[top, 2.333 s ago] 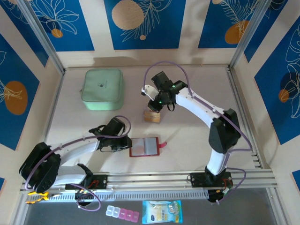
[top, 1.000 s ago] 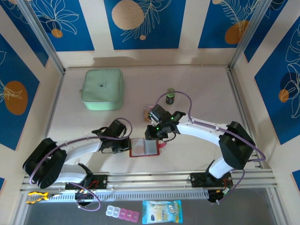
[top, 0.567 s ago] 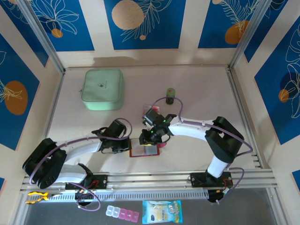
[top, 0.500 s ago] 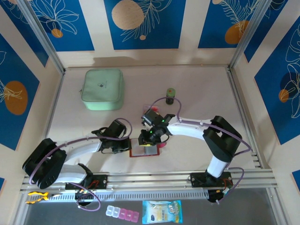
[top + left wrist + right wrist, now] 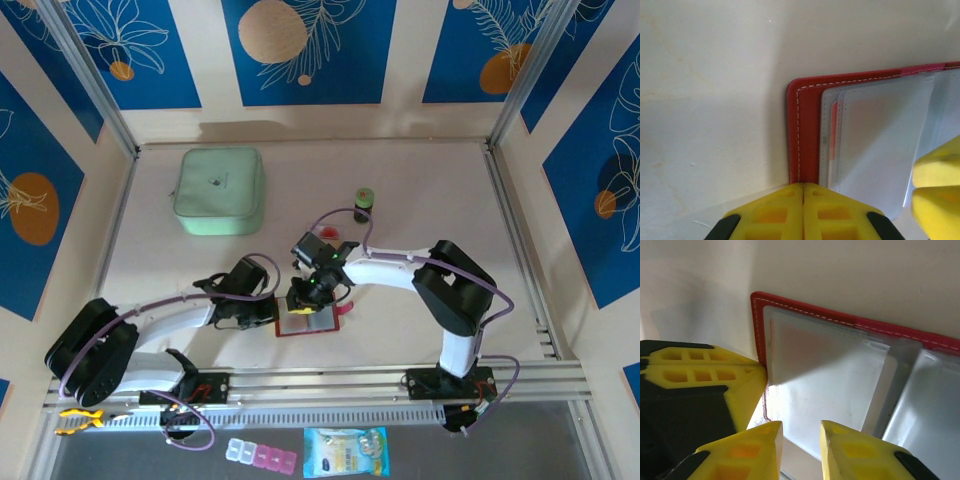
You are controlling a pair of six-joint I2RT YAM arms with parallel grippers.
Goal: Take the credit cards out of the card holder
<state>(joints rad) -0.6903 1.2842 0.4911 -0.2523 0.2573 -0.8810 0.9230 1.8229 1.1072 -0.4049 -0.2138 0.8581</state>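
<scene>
The dark-red card holder (image 5: 310,324) lies open near the table's front, clear sleeves up. My left gripper (image 5: 803,186) is shut, its tips pressing on the holder's red left edge (image 5: 802,135). A reddish-orange credit card (image 5: 833,125) shows as a thin strip inside the leftmost sleeve. My right gripper (image 5: 799,432) hovers low over that same sleeve (image 5: 825,375), open by a narrow gap, with the sleeve's free corner just beyond its tips. From above, the right gripper (image 5: 303,297) sits at the holder's upper left, close to the left gripper (image 5: 274,311).
A mint-green pouch (image 5: 220,190) lies at the back left. A small green-capped bottle (image 5: 363,202) stands behind the right arm. A pill organiser (image 5: 262,455) and a packet (image 5: 345,450) lie below the table's front rail.
The right arm swung from the middle of the table down and left onto the open holder. Its gripper now sits over the left sleeve. The left gripper stayed put.
</scene>
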